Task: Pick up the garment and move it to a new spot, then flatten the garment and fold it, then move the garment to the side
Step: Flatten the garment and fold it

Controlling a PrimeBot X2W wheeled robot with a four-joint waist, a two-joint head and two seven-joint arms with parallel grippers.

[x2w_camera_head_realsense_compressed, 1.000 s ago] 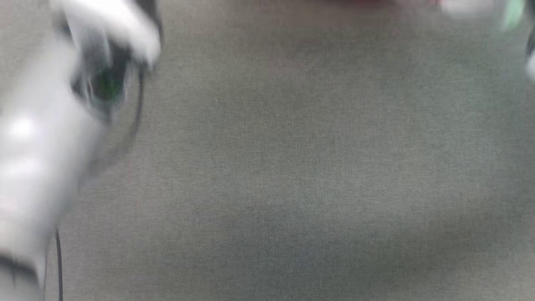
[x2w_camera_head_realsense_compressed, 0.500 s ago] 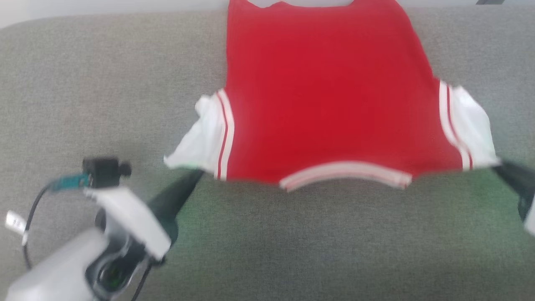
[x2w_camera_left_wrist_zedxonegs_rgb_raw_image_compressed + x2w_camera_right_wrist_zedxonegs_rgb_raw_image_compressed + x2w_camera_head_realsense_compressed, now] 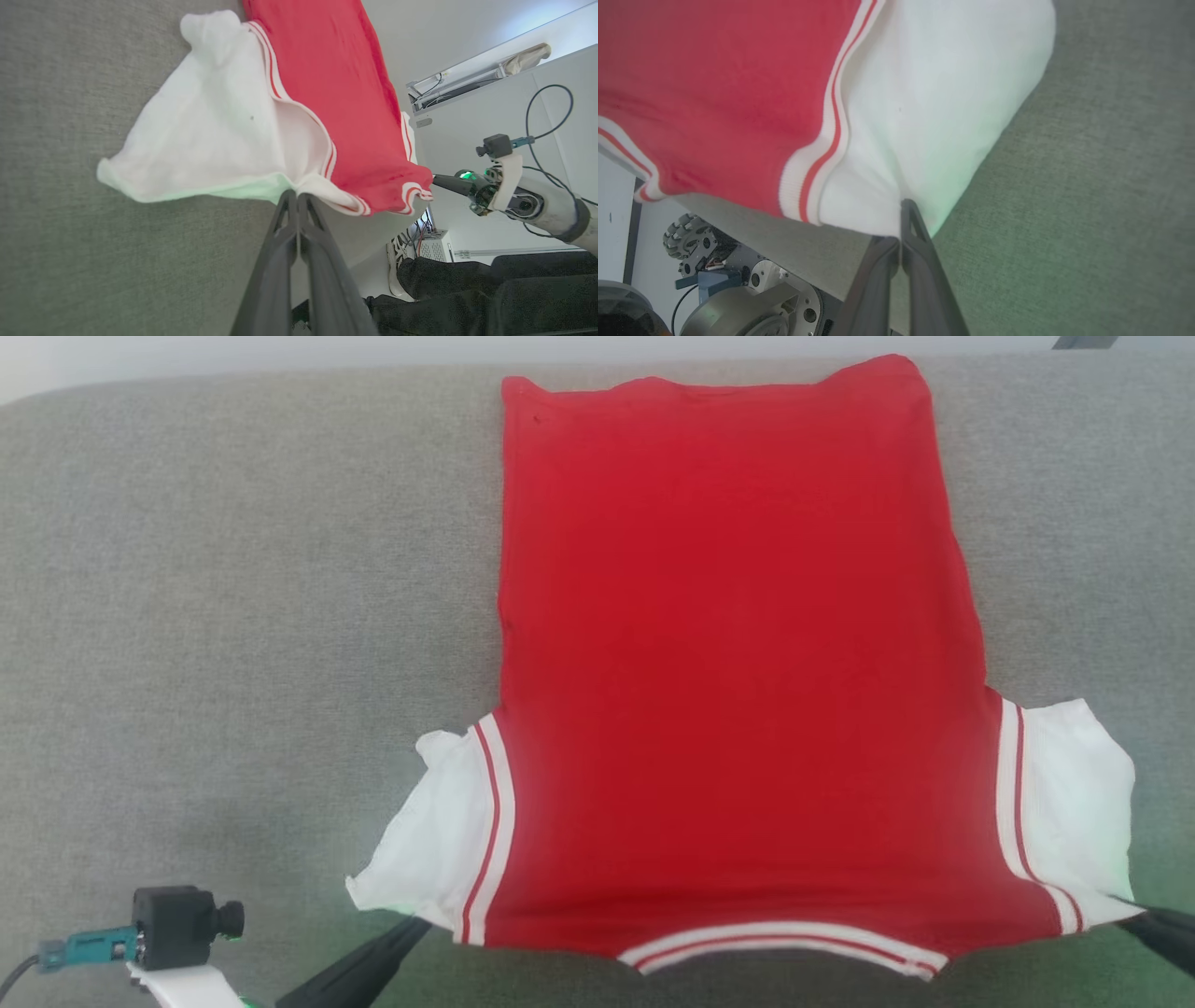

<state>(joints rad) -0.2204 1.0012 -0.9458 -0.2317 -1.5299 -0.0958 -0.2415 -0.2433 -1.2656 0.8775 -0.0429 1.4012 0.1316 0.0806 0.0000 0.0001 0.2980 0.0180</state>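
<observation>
Spread out plain side up, its near end held raised, over a grey woven upholstered surface (image 3: 233, 616): a red knit jersey with white side panels and red-and-white striped trim (image 3: 728, 663). Sits right of the middle, reaching with its straight hem almost to the far edge and bringing its striped neckband to the near edge, perhaps slightly over it, though hard to judge. Pinched at the near corner of the left white panel by the left gripper (image 3: 295, 195), jaws pressed together on the cloth. Pinched likewise at the near corner of the right white panel by the right gripper (image 3: 902, 224), jaws closed tight on the fabric.
</observation>
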